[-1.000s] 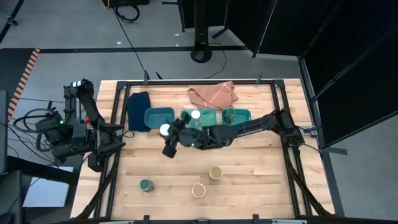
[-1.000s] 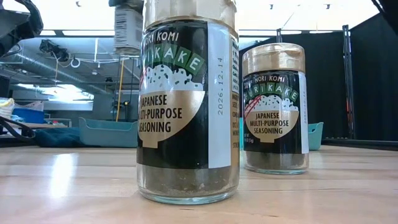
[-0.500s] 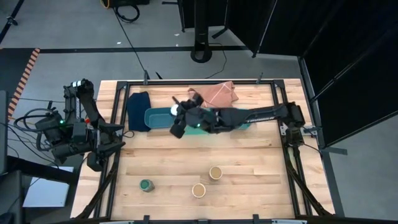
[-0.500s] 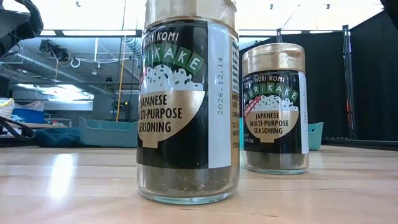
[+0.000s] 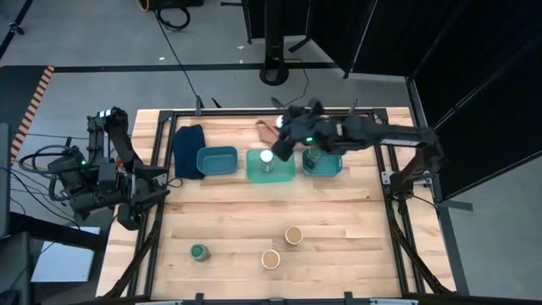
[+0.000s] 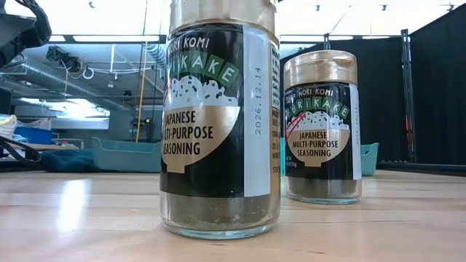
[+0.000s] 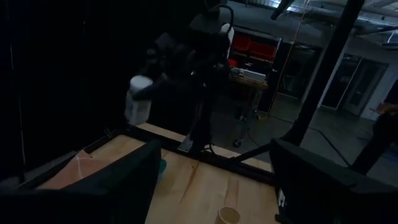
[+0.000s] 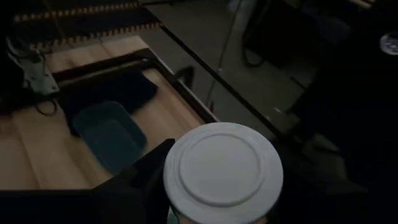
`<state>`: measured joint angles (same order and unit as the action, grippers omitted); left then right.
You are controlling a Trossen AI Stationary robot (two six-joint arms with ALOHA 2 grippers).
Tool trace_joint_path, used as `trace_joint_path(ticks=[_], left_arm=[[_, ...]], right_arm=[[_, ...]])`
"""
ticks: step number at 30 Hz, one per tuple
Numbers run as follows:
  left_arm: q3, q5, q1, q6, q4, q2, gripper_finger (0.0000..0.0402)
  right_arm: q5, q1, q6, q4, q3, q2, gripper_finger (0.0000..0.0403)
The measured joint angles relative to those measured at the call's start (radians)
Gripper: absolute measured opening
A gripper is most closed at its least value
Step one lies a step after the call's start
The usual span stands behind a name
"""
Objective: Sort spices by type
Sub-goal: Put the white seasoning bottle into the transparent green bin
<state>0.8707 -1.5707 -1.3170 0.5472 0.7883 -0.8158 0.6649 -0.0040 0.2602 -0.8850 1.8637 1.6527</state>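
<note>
Right end effector (image 5: 273,151) hung above the pink cloth at the far side of the counter (image 5: 339,246), pinching a white-lidded jar (image 8: 222,172) between its fingers; wrist view showed the lid face-on, filling the space between the dark fingers. From the left wrist view the same jar (image 7: 138,106) hung well above the counter, tilted off vertical.

In the high view a white lid (image 5: 267,158) showed over the middle tray. That was not the held jar but a second one already in the tray.

Right tray (image 5: 337,166) held a green-lidded jar (image 5: 312,156). Left tray (image 5: 218,161) looked bare, a dark blue cloth (image 5: 188,150) just beside it.

Unsorted, near side: one green-lidded jar (image 5: 198,252) at left, two tan-lidded jars (image 5: 293,235) (image 5: 270,258) near centre.

Left end effector (image 5: 129,222) waited off the counter's left edge, fingers spread, nothing held.

Risks, as judged: released from this height and tilt, the jar could topple or bounce off the tray rim. With a jar already in the middle tray, a descent there could knock it over.
</note>
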Motion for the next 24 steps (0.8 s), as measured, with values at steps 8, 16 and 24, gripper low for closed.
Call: trace_joint_path(ticks=[8, 16, 24], left_arm=[[0.000, 0.000, 0.002, 0.002, -0.009, 0.016, 0.0308], [0.000, 0.000, 0.002, 0.002, -0.015, 0.019, 0.0308], [0.000, 0.000, 0.002, -0.001, -0.016, 0.019, 0.0308]], right_arm=[[0.064, 0.025, 0.158, -0.319, -0.045, -0.122, 0.0237], [0.078, 0.112, 0.338, -0.120, -0.433, -0.271, 0.0199], [0.030, 0.153, 0.300, 0.152, -0.650, -0.338, 0.0182]])
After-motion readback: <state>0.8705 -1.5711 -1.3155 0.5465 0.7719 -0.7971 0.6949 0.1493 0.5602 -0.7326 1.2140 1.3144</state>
